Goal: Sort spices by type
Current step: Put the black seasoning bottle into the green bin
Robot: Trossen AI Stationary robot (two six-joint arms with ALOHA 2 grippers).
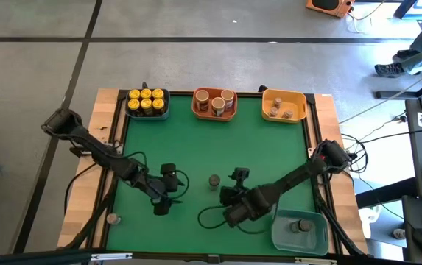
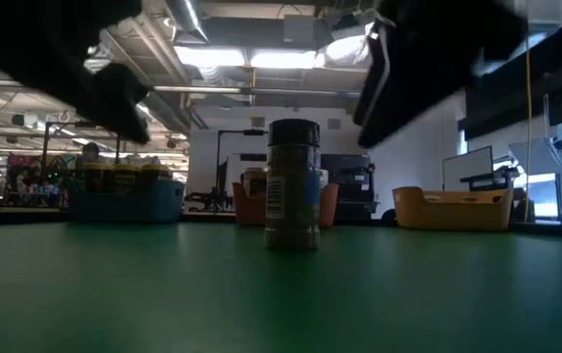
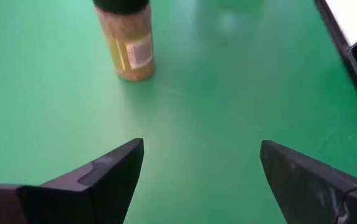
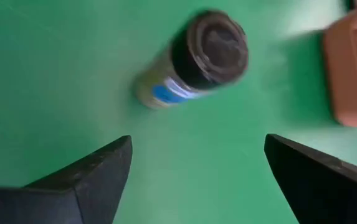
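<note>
One spice jar with a dark lid and a white label stands upright by its base on the green mat, mid-table. My left gripper hovers open to the jar's left, and the jar shows ahead of its fingers, off to one side. My right gripper hovers open just near-right of the jar, looking down on its lid. Neither touches it. More spices stand sorted along the far edge: yellow-lidded jars in a blue bin, tan-lidded jars in an orange bin, and tiny grey-topped jars in a yellow bin.
A clear bin at the near right corner holds one small jar. Another small jar stands on the green mat at the near left. Cables loop above the mat from both arms. Bare green mat lies between the lone jar and the far bins.
</note>
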